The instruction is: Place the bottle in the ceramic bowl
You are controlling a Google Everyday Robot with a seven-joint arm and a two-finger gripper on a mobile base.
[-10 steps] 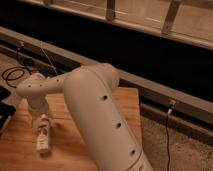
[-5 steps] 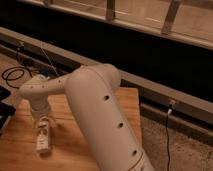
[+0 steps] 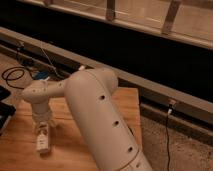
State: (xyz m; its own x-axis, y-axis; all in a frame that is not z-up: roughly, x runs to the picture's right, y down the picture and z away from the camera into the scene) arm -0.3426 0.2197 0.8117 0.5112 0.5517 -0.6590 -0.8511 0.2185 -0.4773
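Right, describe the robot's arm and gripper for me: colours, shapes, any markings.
The arm is smooth, cream-white and thick, made of rounded links; small dark round holes run along the big one. Its pale gripper is at the lower left, above the wooden table. No cables or lettering show on it.

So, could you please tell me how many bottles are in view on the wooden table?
1: the bottle is at the left of the table, just below the gripper. The big arm may hide others.
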